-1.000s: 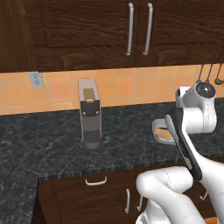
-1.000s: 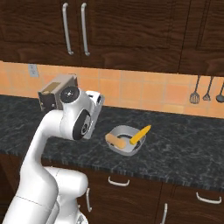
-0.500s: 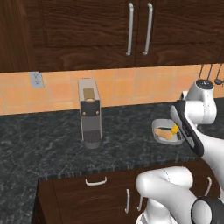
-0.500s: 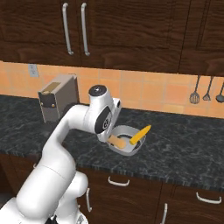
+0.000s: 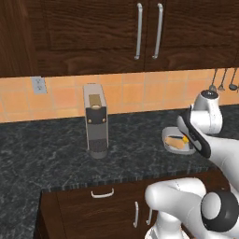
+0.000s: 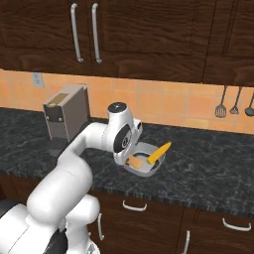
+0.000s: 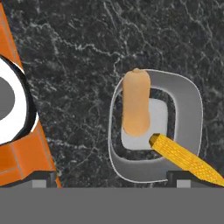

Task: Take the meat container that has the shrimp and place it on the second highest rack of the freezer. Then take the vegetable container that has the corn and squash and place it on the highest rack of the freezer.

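The vegetable container [image 7: 192, 105] is a grey rounded pan on the dark stone counter [image 7: 78, 57]. In it lie the tan squash [image 7: 136, 107] and the yellow corn [image 7: 186, 161], whose cob sticks out over the rim. My gripper [image 7: 111, 178] hangs above the pan's near rim, open, with its fingertips [image 7: 43, 178] set wide and nothing between them. From the right base view, the container [image 6: 149, 170] holds the corn [image 6: 158, 153] and squash [image 6: 134, 161] just beside my wrist [image 6: 121, 134]. The container [image 5: 169, 136] also appears in the left base view. The meat container, shrimp and freezer are out of view.
A grey coffee machine [image 5: 95, 121] [image 6: 64, 114] stands on the counter to the left of the pan. Utensils [image 6: 233, 101] hang on the orange tile wall at the right. Dark cabinets [image 5: 140, 32] hang overhead, and drawers [image 6: 134, 206] sit under the counter's front edge.
The arm has reached forward to the vegetable container and dropped lower above it. The pan and its contents have not moved. The jaws stayed wide.
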### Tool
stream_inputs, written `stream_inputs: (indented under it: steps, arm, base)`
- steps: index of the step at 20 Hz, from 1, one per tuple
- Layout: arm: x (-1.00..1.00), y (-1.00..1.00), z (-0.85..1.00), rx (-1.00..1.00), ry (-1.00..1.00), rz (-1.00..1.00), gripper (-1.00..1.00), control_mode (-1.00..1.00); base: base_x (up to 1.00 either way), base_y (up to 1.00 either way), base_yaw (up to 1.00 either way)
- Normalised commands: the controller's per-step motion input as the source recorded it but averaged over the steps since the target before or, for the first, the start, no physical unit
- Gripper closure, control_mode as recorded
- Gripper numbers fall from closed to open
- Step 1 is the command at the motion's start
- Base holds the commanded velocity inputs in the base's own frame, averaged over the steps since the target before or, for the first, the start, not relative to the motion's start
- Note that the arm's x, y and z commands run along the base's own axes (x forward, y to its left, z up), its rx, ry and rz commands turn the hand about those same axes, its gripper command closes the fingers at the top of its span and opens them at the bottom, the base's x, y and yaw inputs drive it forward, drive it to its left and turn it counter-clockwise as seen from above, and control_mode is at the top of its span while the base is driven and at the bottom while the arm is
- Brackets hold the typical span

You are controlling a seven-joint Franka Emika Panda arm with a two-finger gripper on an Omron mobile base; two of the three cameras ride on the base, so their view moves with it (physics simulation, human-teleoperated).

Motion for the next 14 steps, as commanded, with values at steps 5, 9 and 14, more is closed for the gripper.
stream_inputs:
  steps: [5, 9, 14]
  arm:
    - [-0.22, -0.05, -0.15, 0.00, 0.00, -0.23, -1.00, -1.00]
    - [-0.02, 0.00, -0.18, 0.00, 0.00, -0.15, -1.00, -1.00]
    - [0.00, 0.00, -0.36, 0.00, 0.00, -0.03, -1.00, -1.00]
  base:
    - [0.00, 0.00, 0.00]
    - [0.00, 0.00, 0.00]
    - [0.00, 0.00, 0.00]
